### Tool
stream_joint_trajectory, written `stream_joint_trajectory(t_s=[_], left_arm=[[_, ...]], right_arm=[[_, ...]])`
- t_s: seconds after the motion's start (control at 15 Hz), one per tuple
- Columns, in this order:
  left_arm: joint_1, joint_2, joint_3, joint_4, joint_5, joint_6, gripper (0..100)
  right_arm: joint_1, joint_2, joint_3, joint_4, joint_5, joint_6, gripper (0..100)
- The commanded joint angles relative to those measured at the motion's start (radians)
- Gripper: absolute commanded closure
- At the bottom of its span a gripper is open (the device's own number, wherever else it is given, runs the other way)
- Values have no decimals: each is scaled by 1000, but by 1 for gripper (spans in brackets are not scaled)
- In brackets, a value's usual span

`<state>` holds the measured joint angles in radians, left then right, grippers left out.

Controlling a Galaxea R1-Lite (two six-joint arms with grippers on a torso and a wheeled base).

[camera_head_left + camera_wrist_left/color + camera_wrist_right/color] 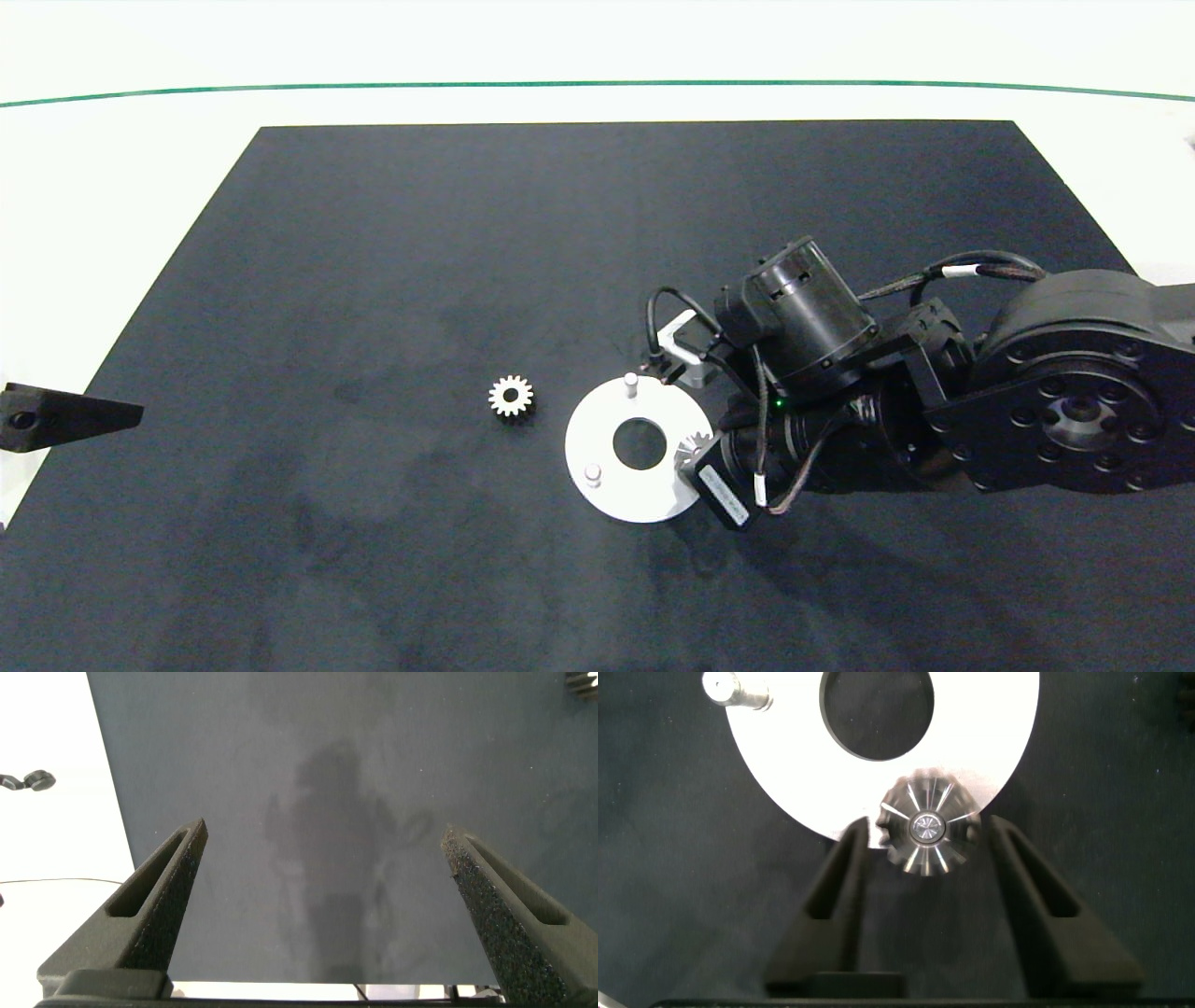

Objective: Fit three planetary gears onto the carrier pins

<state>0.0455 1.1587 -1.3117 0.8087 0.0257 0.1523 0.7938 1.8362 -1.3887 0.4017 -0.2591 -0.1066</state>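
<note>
**White disc, one gear at the right hand**

Black matting (373,280) covers most of the pale tabletop (112,187) in the head view. Near the middle lies the white disc (607,490), a flat ring with a large centre hole. Two pins stand bare on it: one at the far edge (631,381) and one at the near left (592,472). A loose gear (511,396) lies flat on the mat just left of the disc, not touching it. The right arm (1074,392) reaches in from the right edge, its wrist hanging over the disc's right side, where a second gear (692,450) shows partly under it. The left arm (56,415) is only a dark tip at the left edge, well away from the parts.

Seen from the left wrist, the left hand (322,882) hangs wide apart over bare mat with nothing between its fingers. A few gear teeth (583,676) show at one corner of the picture.

Seen from the right wrist, the right hand (926,845) has its two fingers set narrowly on either side of the gear (926,828), touching its teeth. The gear sits over the rim of the disc (785,756), with a small round centre showing in its bore. One bare pin (736,690) stands farther round the disc. A third gear's edge appears at the upper right edge of the view.
</note>
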Motion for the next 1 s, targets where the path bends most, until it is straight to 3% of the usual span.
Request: stream_joint_trajectory(t_s=[0.07,0.2,0.47,0.67,0.87,1.0], left_arm=[[0,1,0,4,0,1,0],[0,-1,0,4,0,1,0],[0,-1,0,4,0,1,0],[-1,-1,0,4,0,1,0],[-1,-1,2,4,0,1,0],[-1,-1,2,4,0,3,0]], right_arm=[[7,-15,-3,2,-2,1,0],[4,-41,-24,2,-2,4,0],[-160,-46,-211,12,-6,5,0],[-240,-23,-277,62,-6,4,0],[-269,17,-306,62,-6,8,0],[-269,54,-314,62,-6,34,0]])
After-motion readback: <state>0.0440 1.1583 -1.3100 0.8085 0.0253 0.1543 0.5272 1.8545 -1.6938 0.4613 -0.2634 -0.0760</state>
